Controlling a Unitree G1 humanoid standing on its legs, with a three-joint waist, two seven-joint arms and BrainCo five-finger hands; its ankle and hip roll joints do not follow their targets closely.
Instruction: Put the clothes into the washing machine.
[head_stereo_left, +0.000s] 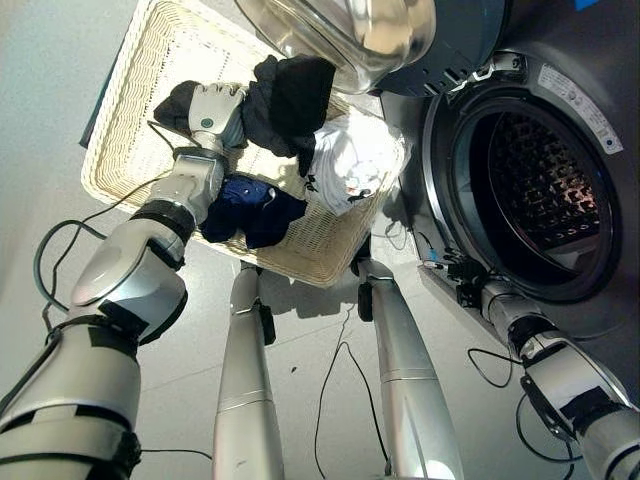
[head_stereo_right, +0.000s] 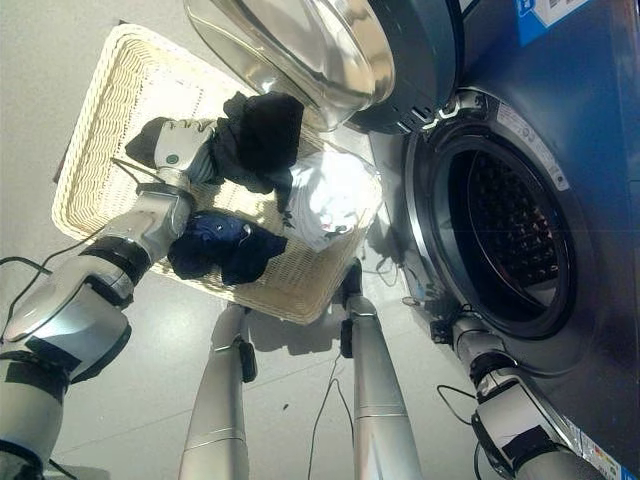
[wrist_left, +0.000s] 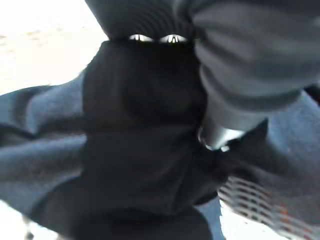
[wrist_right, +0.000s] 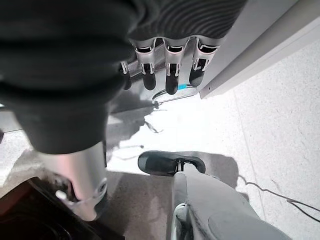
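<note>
Left hand (head_stereo_left: 215, 112) over the wicker laundry basket (head_stereo_left: 125, 120), its fingers buried in a black garment (head_stereo_left: 290, 98); in the left wrist view the dark cloth (wrist_left: 140, 150) bunches between the fingers, of which only two bright spots show, and the thumb (wrist_left: 220, 135), which presses against the fabric. The garment is gathered round the hand and lies among the basket's contents, just beside the rim of the open glass door (head_stereo_left: 350, 30). Beside it in the basket lie a navy garment (head_stereo_left: 245, 205), near the wrist, and a white garment (head_stereo_left: 350, 165) toward the machine side. Right hand (wrist_right: 167, 70) low beside the front of the washing machine (head_stereo_left: 590, 100), under the open drum (head_stereo_left: 535, 190); its fingers are slack, side by side, and hold nothing. The drum's perforated interior shows no cloth.
</note>
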